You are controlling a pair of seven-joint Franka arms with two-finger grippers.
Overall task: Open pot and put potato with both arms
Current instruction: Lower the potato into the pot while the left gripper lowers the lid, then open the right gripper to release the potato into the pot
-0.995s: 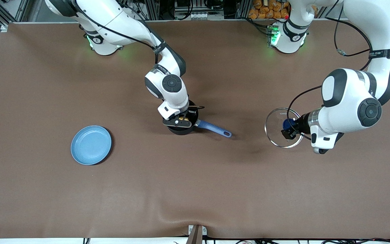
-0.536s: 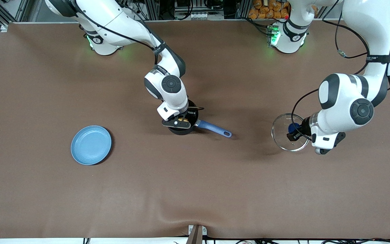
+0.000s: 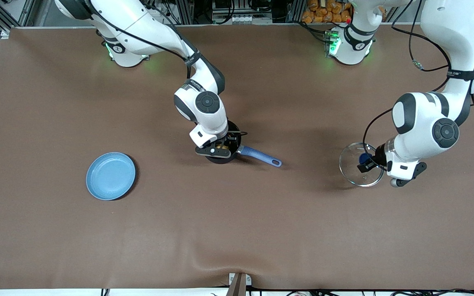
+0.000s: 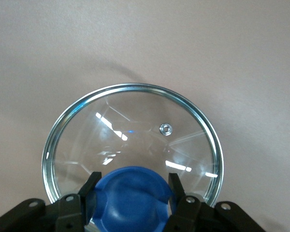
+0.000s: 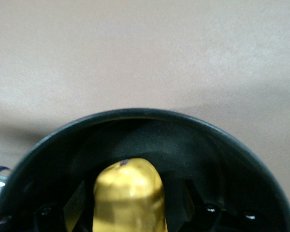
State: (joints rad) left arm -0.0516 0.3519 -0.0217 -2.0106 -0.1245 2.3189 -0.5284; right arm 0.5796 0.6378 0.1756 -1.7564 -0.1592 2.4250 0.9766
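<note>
The black pot [image 3: 221,159] stands mid-table without its lid, its blue handle [image 3: 259,156] pointing toward the left arm's end. My right gripper [image 3: 219,148] reaches down into the pot [image 5: 150,116]. The yellow potato [image 5: 130,193] lies inside between its fingers, which stand slightly apart from it, open. A bit of the potato [image 3: 221,146] shows in the front view. My left gripper [image 3: 364,161] is shut on the blue knob [image 4: 133,198] of the glass lid [image 4: 135,125]. It holds the lid [image 3: 354,168] low over the table near the left arm's end.
A flat light-blue plate [image 3: 110,176] lies on the brown table toward the right arm's end, nearer the front camera than the pot. A small bracket [image 3: 239,281] sits at the table's front edge.
My left gripper has carried the lid farther toward the left arm's end of the table and lower. My right gripper has stayed in the pot, shifting only slightly.
</note>
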